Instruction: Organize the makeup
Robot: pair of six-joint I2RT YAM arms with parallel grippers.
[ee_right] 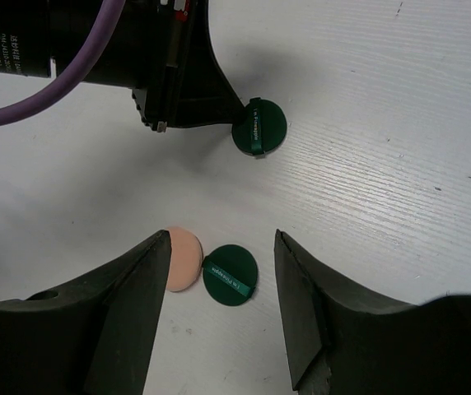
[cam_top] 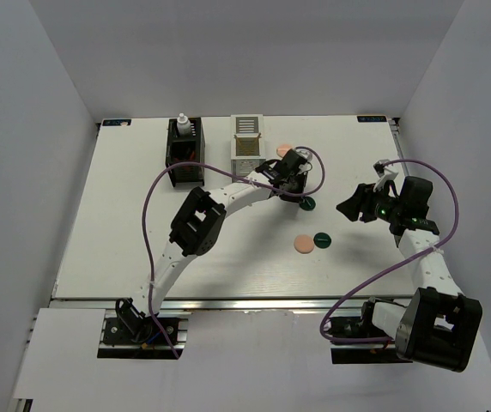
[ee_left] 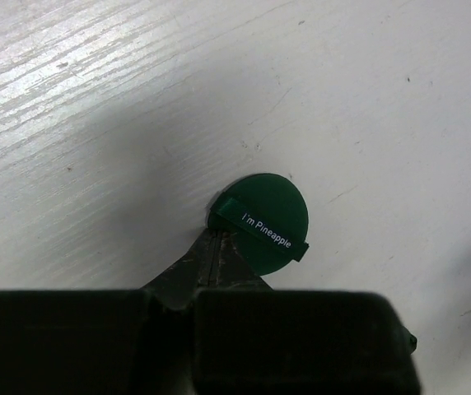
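A dark-green disc (cam_top: 308, 203) lies on the table; it also shows in the left wrist view (ee_left: 264, 220) and in the right wrist view (ee_right: 259, 127). My left gripper (cam_top: 302, 194) (ee_left: 213, 239) is shut, its tips touching that disc's edge. A peach disc (cam_top: 303, 245) (ee_right: 179, 257) and a second green disc (cam_top: 321, 239) (ee_right: 230, 274) lie side by side. My right gripper (cam_top: 350, 207) (ee_right: 221, 240) is open and empty above them. Another peach disc (cam_top: 284, 148) lies behind the left gripper. A small white bottle (cam_top: 182, 124) stands in the black box. Tubes and sticks are not visible.
A black slatted box (cam_top: 184, 148) and a white slatted box (cam_top: 247, 146) stand at the back of the table (cam_top: 125, 223). The left arm and its purple cable stretch across the middle. White walls close in the left, back and right sides.
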